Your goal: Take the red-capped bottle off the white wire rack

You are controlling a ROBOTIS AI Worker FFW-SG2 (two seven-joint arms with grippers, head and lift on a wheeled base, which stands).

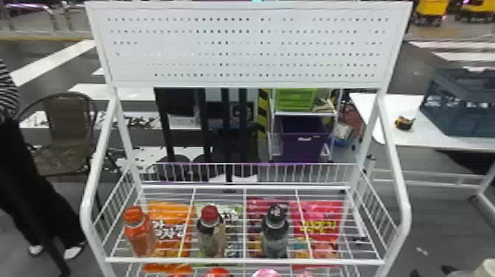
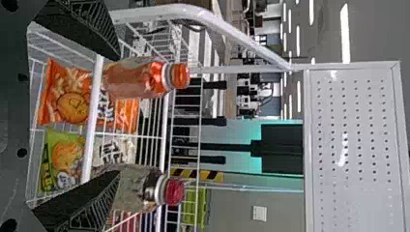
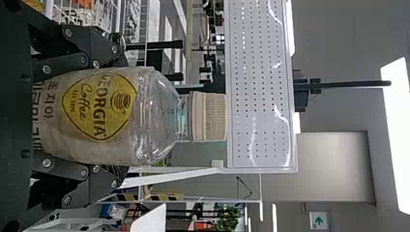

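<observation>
The red-capped bottle (image 1: 211, 235) stands upright on the top shelf of the white wire rack (image 1: 243, 261), between the orange-capped bottle (image 1: 138, 232) and the black-capped bottle (image 1: 275, 232). The left end effector (image 2: 118, 115) faces the rack, its fingers spread. The right end effector (image 3: 126, 115) pinches a beige-capped bottle (image 3: 157, 116) between its fingers.

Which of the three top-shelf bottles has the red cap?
The middle bottle, between the orange-capped bottle on the left and the black-capped bottle on the right. Only its cap is dark red.
</observation>
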